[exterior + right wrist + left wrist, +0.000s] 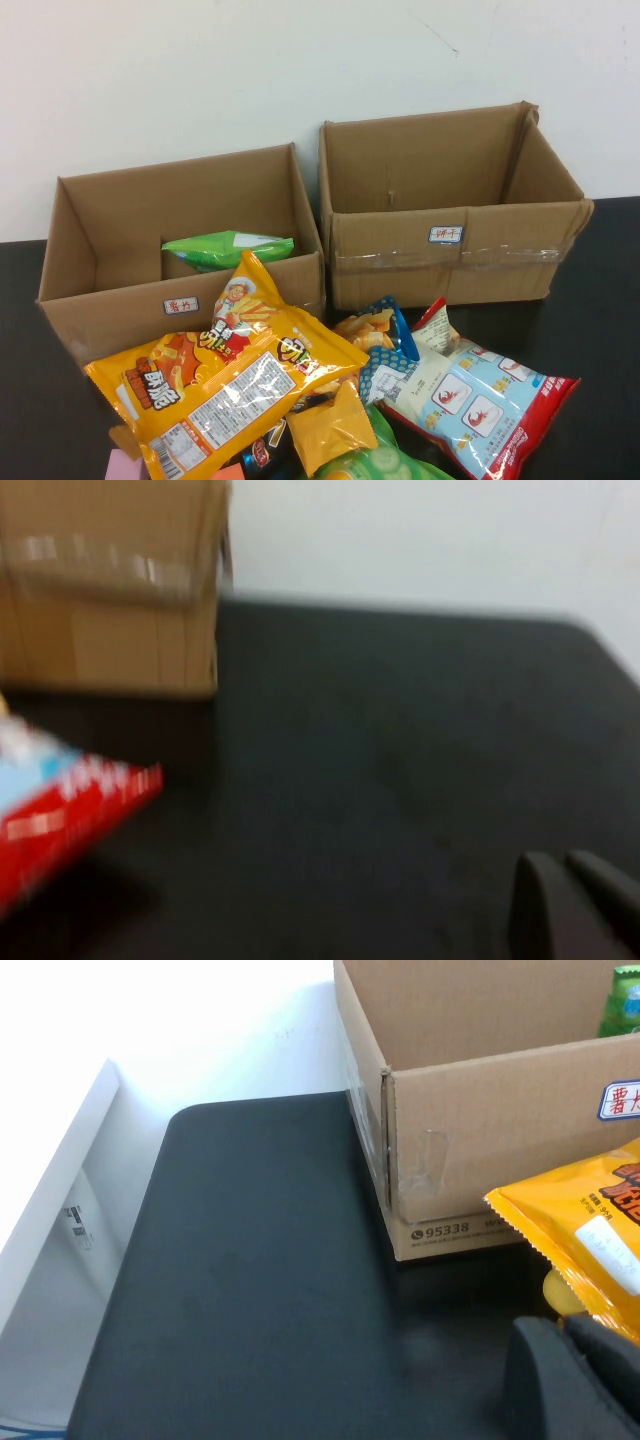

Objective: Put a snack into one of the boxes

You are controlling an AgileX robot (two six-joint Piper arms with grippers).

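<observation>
Glossy yellow bag (225,385) lies crinkled just beside the left gripper (575,1380). Puffy green snack (228,249) sits inside the plain cardboard box (100,310) beyond. Right gripper (570,905) hovers over matte black table (400,780). Finger spread unclear for both.

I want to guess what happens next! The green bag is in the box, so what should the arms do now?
Probably nothing more than stay back. The green crisp bag already lies inside the plain left box. The left gripper and right gripper sit low by the dark table, holding nothing.
</observation>
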